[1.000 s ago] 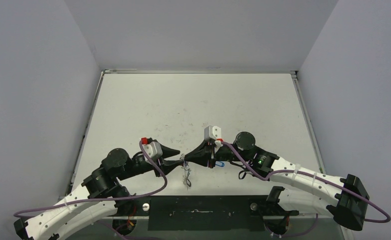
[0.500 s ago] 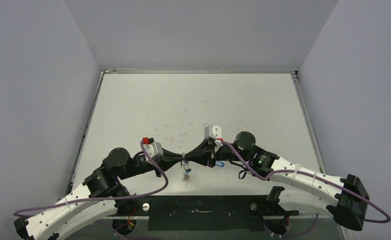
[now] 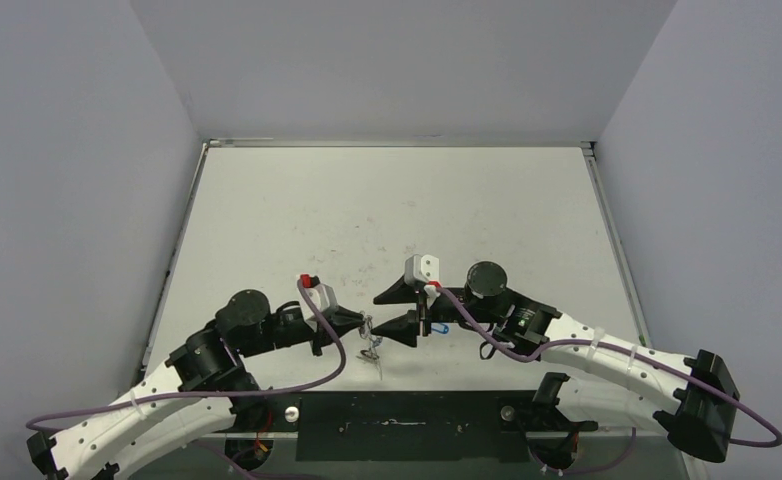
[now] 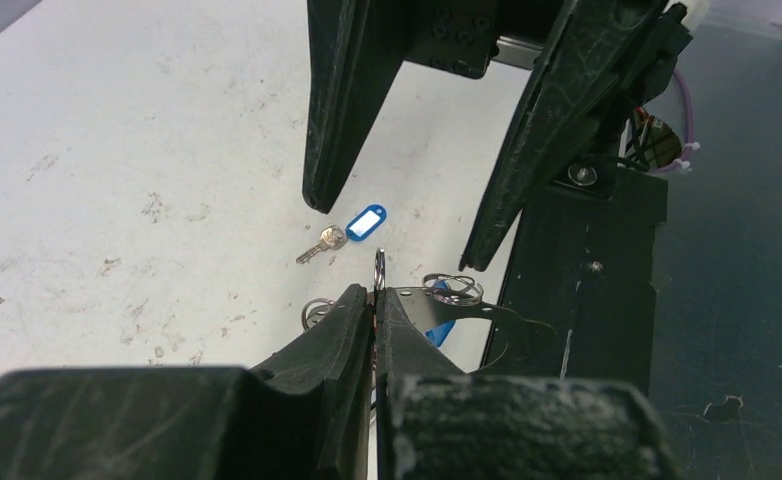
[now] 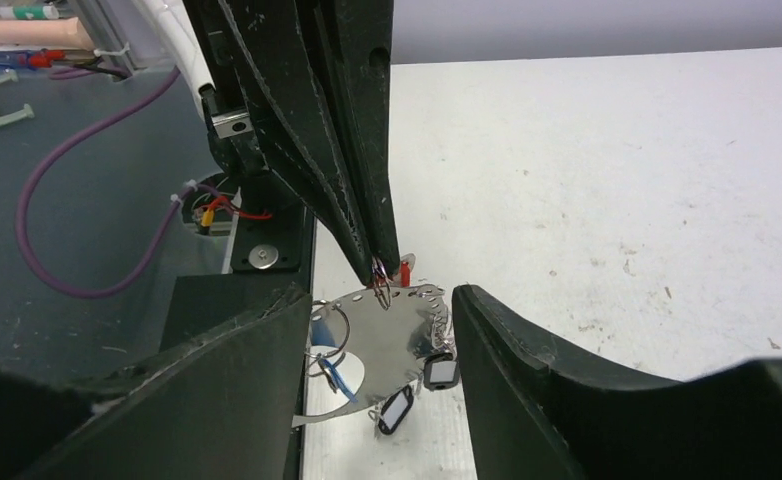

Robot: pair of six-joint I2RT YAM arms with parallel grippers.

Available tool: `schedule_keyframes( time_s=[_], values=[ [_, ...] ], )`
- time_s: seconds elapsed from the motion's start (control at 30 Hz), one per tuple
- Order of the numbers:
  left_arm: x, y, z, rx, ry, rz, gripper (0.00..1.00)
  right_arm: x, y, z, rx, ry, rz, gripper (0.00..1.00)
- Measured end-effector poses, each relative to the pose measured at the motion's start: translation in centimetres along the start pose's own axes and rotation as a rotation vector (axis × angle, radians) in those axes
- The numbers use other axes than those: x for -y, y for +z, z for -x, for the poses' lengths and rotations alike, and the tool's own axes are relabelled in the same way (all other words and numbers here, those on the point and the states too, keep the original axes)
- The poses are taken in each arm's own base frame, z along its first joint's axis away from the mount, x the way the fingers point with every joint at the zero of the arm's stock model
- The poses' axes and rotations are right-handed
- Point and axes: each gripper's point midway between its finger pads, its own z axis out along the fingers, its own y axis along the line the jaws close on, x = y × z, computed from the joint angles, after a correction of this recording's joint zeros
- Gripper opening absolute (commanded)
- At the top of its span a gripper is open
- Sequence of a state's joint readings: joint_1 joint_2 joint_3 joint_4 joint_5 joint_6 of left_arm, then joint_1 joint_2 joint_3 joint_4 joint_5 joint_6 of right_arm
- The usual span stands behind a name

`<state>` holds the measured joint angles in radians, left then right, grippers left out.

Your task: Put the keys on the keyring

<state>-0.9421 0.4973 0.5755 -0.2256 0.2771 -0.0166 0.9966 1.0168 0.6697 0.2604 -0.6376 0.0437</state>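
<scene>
- Two claws are counted, tip to tip over the near counter (image 3: pixel 387 200).
- The left claw (image 4: pixel 375 294) is clamped shut on the one keyring (image 4: pixel 378 266), held off the counter.
- The right claw (image 3: pixel 379 314) is spread apart; nothing is gripped.
- One blue-tagged key (image 4: pixel 352 230) is seen loose on the counter, just right of the tips.

Keyring (image 5: pixel 407 290) is a thin silvery piece hanging clear of the counter (image 4: pixel 117 150), pinched at its top edge between the closed left fingers (image 5: pixel 362 170). A few little rings and tags dangle under it, one tag blue, two dark-framed with white labels. There's also a loose key (image 4: pixel 341 236), silver with a blue white-windowed tag, lying flat on the counter, not touching the ring.
</scene>
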Motion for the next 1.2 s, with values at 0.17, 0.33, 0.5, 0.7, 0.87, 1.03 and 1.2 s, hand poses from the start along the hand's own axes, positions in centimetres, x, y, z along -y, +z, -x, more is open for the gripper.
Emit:
schedule_keyframes(
  time_s=[0.17, 0.33, 0.5, 0.7, 0.87, 1.03, 1.2],
  values=[
    [-0.1, 0.2, -0.4, -0.101, 0.032, -0.012, 0.0, 0.3, -0.3, 0.7, -0.025, -0.053, -0.008, 0.57],
    [0.0, 0.7, -0.5, -0.183, 0.056, -0.046, 0.0, 0.5, -0.3, 1.1, -0.044, -0.086, -0.006, 0.51],
    [0.1, 1.5, -1.7, -0.251, 0.057, -0.08, 0.0, 0.8, 0.0, -0.2, -0.097, -0.085, 0.0, 0.37],
    [0.3, 1.7, -2.4, -0.278, 0.062, -0.103, 0.0, 0.9, 0.2, -2.5, -0.175, -0.069, 0.013, 0.42],
    [0.5, 1.6, -2.5, -0.281, 0.062, -0.11, 0.0, 0.9, 0.0, -2.9, -0.191, -0.077, 0.016, 0.34],
    [0.5, 1.6, -2.5, -0.28, 0.062, -0.112, 0.0, 0.9, 0.1, -3.2, -0.2, -0.084, 0.021, 0.1],
    [0.5, 1.6, -2.8, -0.294, 0.057, -0.113, 0.0, 0.8, 0.2, -3.8, -0.219, -0.076, 0.031, 0.18]
  ],
)
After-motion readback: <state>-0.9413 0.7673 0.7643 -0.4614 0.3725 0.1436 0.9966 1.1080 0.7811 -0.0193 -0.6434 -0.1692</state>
